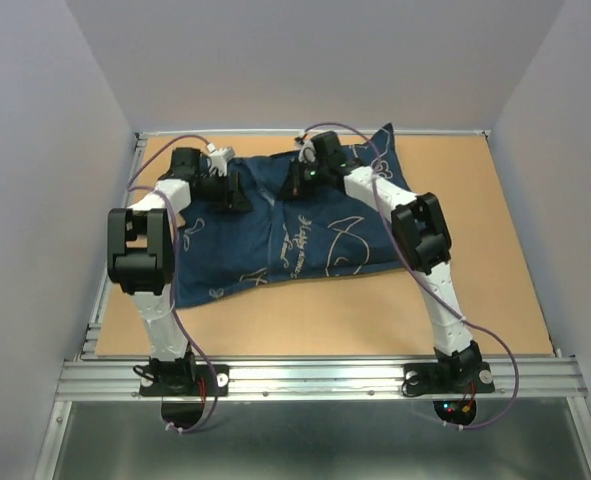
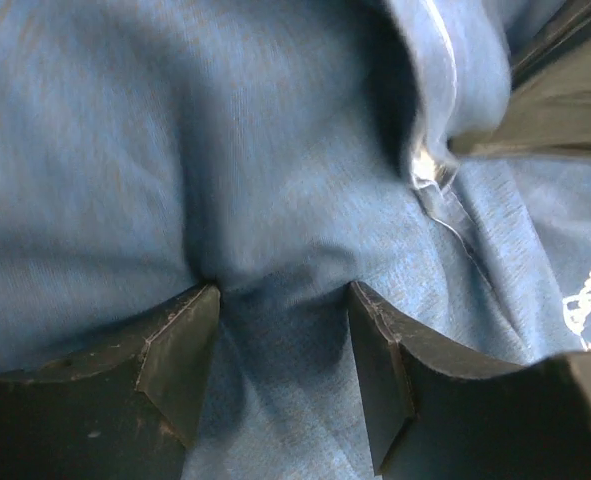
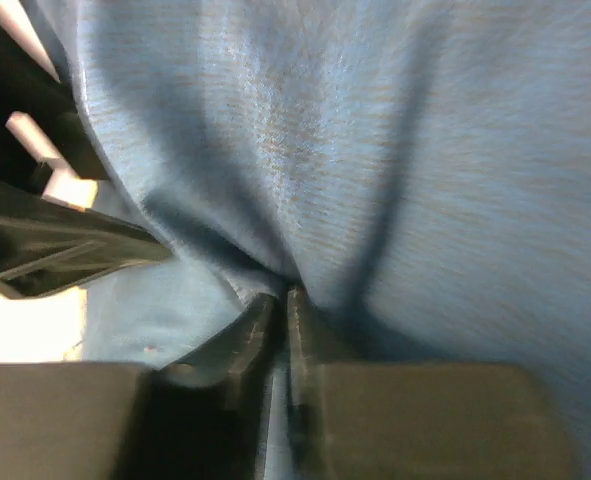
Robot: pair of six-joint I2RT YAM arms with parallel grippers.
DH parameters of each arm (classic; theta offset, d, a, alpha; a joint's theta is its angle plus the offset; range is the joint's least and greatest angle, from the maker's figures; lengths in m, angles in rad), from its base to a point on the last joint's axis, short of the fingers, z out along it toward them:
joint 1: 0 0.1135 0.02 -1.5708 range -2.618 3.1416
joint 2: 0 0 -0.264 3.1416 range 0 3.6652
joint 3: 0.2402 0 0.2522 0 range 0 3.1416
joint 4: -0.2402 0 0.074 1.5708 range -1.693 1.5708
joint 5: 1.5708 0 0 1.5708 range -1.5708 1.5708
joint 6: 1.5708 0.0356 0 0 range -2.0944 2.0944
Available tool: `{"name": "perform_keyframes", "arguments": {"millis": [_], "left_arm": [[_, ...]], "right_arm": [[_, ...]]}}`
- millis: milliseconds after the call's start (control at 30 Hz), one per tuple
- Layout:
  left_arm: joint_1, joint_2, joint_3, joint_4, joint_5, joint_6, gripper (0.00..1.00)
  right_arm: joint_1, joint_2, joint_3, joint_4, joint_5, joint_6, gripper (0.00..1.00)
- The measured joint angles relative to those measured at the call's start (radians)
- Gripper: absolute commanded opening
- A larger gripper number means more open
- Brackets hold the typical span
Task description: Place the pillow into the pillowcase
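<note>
The dark navy pillowcase (image 1: pixel 295 235) with thin white drawings lies puffed up across the brown table, one corner sticking up at the far right. No white of the pillow shows in any view. My left gripper (image 1: pixel 227 188) is at the case's far left part. In its wrist view it (image 2: pixel 280 290) stands open, both fingers (image 2: pixel 180 350) pressed into the blue cloth (image 2: pixel 225 150), which bulges between them. My right gripper (image 1: pixel 302 180) is at the far edge near the middle. In its own view it (image 3: pixel 283 295) is shut on a fold of the pillowcase (image 3: pixel 375 150).
The brown tabletop (image 1: pixel 375 310) shows in front of and to the right of the case. An aluminium rail (image 1: pixel 315 378) runs along the near edge by the arm bases. Grey walls close in at the far and left sides. Purple cables (image 1: pixel 185 330) hang along both arms.
</note>
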Motion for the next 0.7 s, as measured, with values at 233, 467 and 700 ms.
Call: {"name": "perform_keyframes", "arguments": {"millis": [233, 467, 700], "left_arm": [[-0.029, 0.08, 0.291, -0.004, -0.003, 0.026, 0.88], [0.173, -0.145, 0.228, -0.195, -0.061, 0.285, 0.91], [0.231, -0.318, -0.068, -0.328, -0.18, 0.587, 0.91]], "right_arm": [[-0.237, -0.111, -0.052, -0.046, 0.004, -0.128, 1.0], [-0.422, -0.529, -0.21, -0.324, 0.051, -0.443, 1.0], [-0.769, -0.822, -0.578, -0.56, 0.206, -0.869, 1.0]]}}
